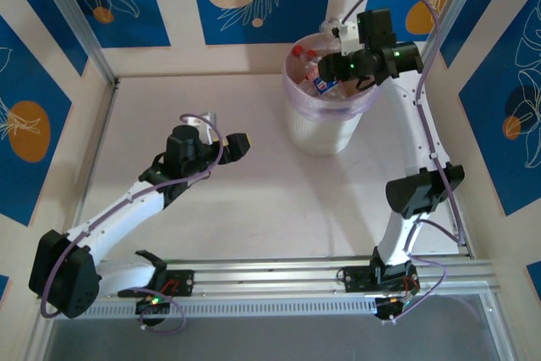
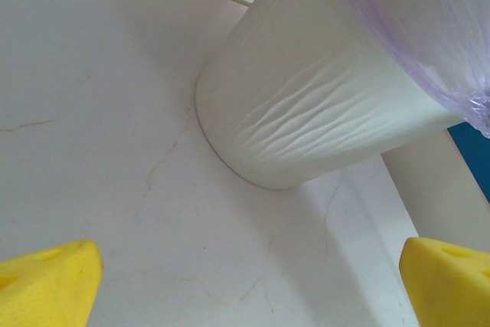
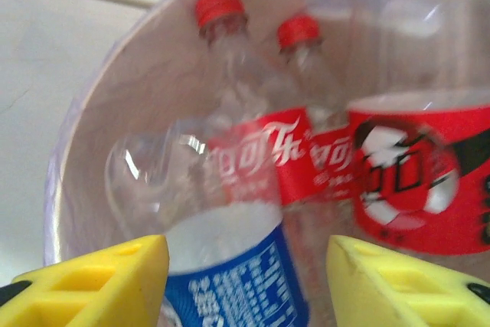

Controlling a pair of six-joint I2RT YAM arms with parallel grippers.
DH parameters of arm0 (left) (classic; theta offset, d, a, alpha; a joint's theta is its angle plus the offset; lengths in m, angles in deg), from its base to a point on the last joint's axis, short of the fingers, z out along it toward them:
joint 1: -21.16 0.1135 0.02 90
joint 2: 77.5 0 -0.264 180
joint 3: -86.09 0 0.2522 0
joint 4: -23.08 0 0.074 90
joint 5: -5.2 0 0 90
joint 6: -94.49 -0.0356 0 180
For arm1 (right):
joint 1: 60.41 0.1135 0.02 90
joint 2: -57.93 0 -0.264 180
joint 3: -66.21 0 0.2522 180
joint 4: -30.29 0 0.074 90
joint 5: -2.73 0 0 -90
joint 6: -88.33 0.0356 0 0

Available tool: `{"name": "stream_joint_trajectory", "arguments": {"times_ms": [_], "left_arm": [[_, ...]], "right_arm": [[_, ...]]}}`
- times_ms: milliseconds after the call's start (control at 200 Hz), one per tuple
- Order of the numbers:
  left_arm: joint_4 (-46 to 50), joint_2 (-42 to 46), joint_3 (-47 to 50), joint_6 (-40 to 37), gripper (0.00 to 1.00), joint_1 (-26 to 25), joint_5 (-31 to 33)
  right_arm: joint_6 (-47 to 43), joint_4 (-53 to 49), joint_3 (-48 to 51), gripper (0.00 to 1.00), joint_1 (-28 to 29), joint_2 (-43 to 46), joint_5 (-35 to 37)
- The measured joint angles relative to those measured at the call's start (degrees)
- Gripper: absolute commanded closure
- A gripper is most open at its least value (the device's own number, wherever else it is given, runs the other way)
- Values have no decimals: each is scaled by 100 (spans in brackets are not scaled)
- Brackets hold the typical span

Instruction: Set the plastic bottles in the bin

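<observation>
The left pincer (image 1: 239, 146), spread wide and empty, hangs over the pale marbled desk (image 1: 254, 209) left of the round white bin with lilac liner (image 1: 325, 128). Above the bin the right pincer (image 3: 246, 285) holds a blue-labelled bottle, placed for dropping; clear red-capped plastic bottles (image 3: 260, 151) lie inside. Deeper bottles are hidden; close ones blur.

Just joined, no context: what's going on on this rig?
Two arms are clearing plastic bottles into the bin. The right gripper hangs over the bin's mouth, holding a blue-labelled bottle; red-labelled bottles lie inside below it. The left gripper is open and empty, well above the table beside the bin.
</observation>
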Motion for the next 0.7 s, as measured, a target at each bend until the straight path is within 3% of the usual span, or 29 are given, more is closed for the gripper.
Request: {"name": "stream_joint_trajectory", "arguments": {"times_ms": [235,545,695], "left_arm": [[-66,-33,0,42,1,0,0],[-109,-35,0,66,1,0,0],[-129,-76,0,87,1,4,0]], "right_arm": [[254,697,994,43,-7,374,-365],[415,758,664,31,-131,385,-490],[566,796,407,28,-496,601,-450]]}}
